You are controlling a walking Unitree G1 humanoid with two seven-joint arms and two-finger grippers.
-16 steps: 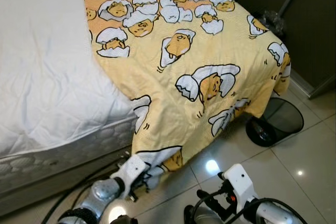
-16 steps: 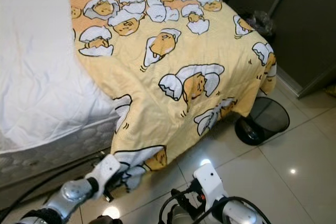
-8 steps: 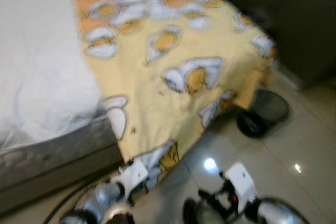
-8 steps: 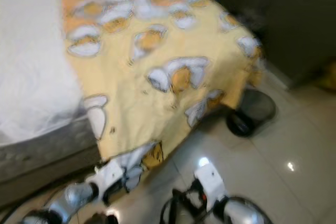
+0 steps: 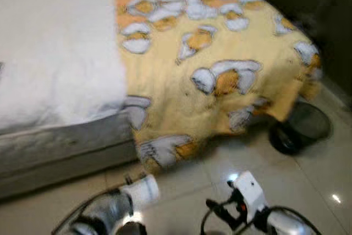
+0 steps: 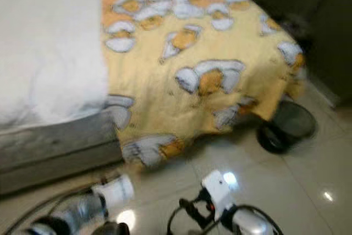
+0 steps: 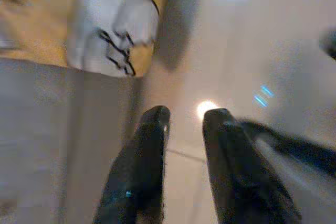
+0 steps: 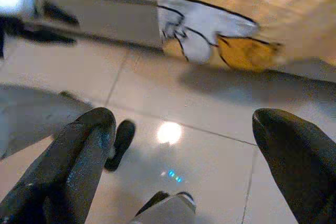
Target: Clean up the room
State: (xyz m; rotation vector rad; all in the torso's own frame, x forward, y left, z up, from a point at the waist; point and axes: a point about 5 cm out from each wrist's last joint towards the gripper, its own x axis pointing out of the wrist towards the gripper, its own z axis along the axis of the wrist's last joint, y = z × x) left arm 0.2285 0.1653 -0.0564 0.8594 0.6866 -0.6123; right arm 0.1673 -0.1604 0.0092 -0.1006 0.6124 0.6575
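Glossy pale tile floor (image 5: 308, 191) up front, and both arms hang low over it: the left gripper (image 7: 184, 121) has its fingers a narrow gap apart with nothing between them, while the right gripper (image 8: 184, 129) is spread wide and empty too. Just past them the yellow cartoon-print blanket (image 5: 220, 64) runs lengthwise from near to far along the right half of the bed (image 5: 55, 70), its near corner drooping off the mattress almost to the tiles. Off to the right by the bed's corner sits a dark mesh bin (image 5: 302, 127), standing upright, too blurry to tell what's in it.
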